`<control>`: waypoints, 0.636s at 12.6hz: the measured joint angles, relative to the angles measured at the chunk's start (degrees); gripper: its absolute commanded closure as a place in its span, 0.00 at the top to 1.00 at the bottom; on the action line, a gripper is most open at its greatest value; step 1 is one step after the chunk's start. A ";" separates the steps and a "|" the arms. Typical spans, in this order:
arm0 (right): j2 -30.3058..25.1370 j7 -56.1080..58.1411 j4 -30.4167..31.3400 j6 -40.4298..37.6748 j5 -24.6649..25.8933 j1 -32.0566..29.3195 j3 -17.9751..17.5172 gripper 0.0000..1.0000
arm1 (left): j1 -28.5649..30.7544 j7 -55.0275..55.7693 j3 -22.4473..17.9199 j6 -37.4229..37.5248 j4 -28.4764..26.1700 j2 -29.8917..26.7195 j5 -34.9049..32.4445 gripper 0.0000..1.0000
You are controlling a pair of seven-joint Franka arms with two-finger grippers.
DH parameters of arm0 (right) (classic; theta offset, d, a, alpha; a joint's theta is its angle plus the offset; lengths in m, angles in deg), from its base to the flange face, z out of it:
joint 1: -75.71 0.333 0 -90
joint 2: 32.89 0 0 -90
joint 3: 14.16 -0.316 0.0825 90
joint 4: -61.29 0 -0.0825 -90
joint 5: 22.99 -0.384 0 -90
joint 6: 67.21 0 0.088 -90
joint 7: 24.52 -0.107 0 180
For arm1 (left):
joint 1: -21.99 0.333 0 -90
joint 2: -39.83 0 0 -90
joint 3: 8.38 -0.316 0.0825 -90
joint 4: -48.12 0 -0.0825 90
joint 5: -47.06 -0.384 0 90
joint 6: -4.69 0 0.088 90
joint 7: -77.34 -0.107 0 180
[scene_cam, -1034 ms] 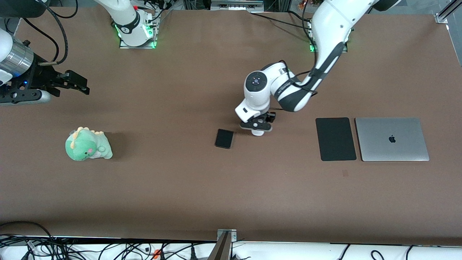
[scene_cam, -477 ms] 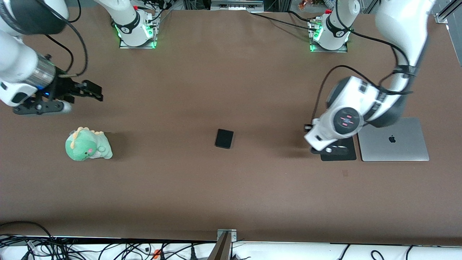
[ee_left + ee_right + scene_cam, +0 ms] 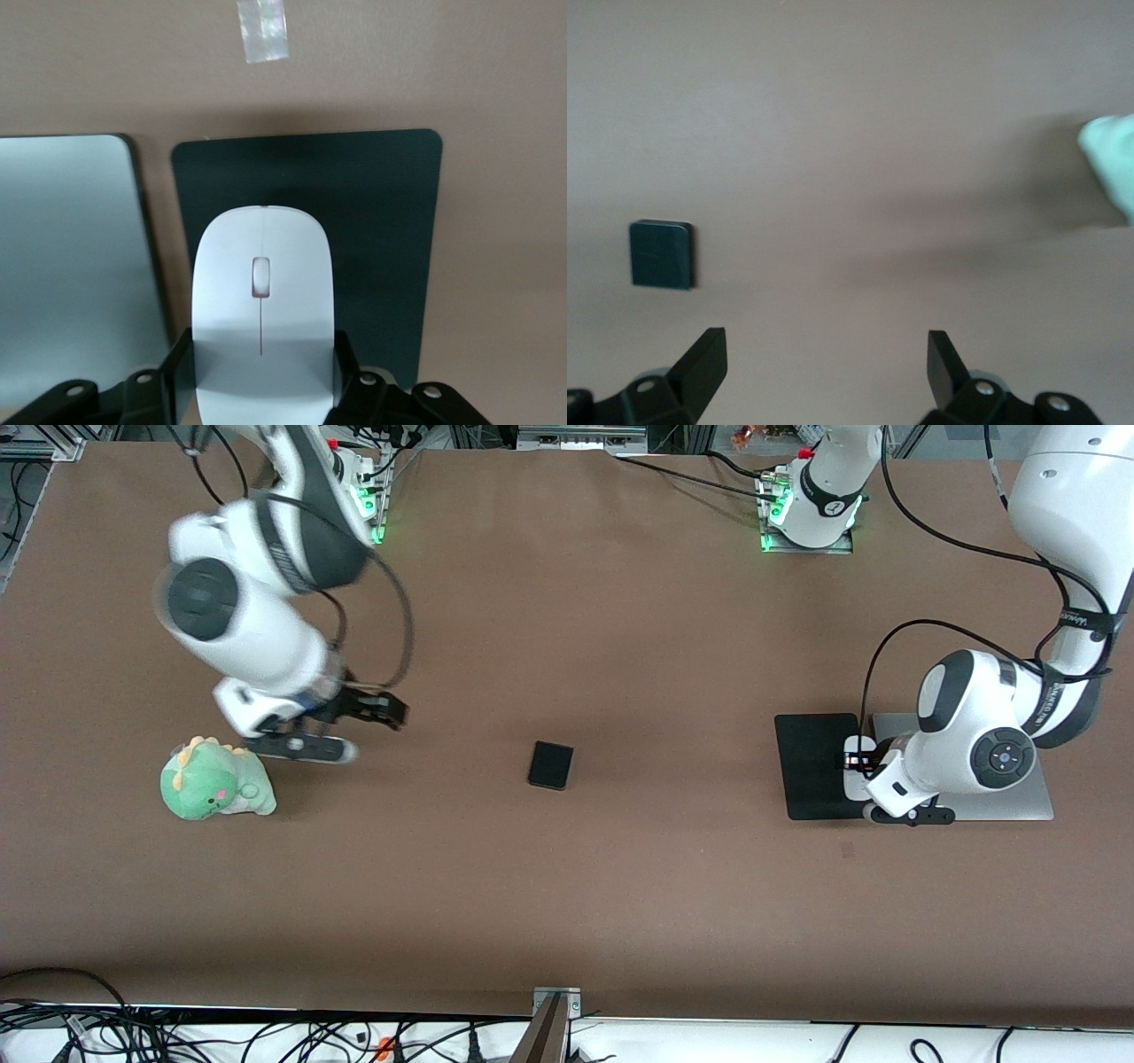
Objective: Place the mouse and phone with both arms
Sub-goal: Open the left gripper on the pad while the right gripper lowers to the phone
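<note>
The laptop (image 3: 992, 802), silver and closed, lies at the right of the front view, with the black pad (image 3: 811, 766) just beside it, edge to edge. The left gripper (image 3: 904, 812) hangs over the seam between pad and laptop, its jaws closed on the mouse (image 3: 262, 301). In the left wrist view the mouse fills the lower centre of the frame, clamped at its two long sides near the tail end, with the pad directly under it. The mouse appears light, rigid and glossy; its curved shell is likely to slip, so the flat side walls are judged the correct place to hold it. The stuffed dinosaur (image 3: 215, 779) sits at the lower left of the front view. The right gripper (image 3: 350, 722) hangs just above and to the right of the toy in that view, jaws spread wide and empty. The phone (image 3: 550, 765) lies flat on the table (image 3: 567, 886) at the centre of the front view, well apart from both grippers. It appears thin, stiff and smooth-faced; its low profile probably demands a grip across the two long edges.
</note>
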 measured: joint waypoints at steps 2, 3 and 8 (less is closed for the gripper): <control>6.88 -8.98 -3.85 3.90 0.00 4.76 -0.07 1.00 | -0.02 0.01 0.18 -6.62 -4.43 0.02 0.00 0.38; 10.45 -12.60 -6.46 5.84 0.00 6.43 -0.06 1.00 | 0.02 0.01 0.17 -9.05 -6.12 0.02 0.00 0.39; 24.64 -24.45 -15.78 16.11 0.00 10.97 -0.04 1.00 | 1.55 -0.15 0.07 -13.69 -9.55 0.31 -0.76 1.00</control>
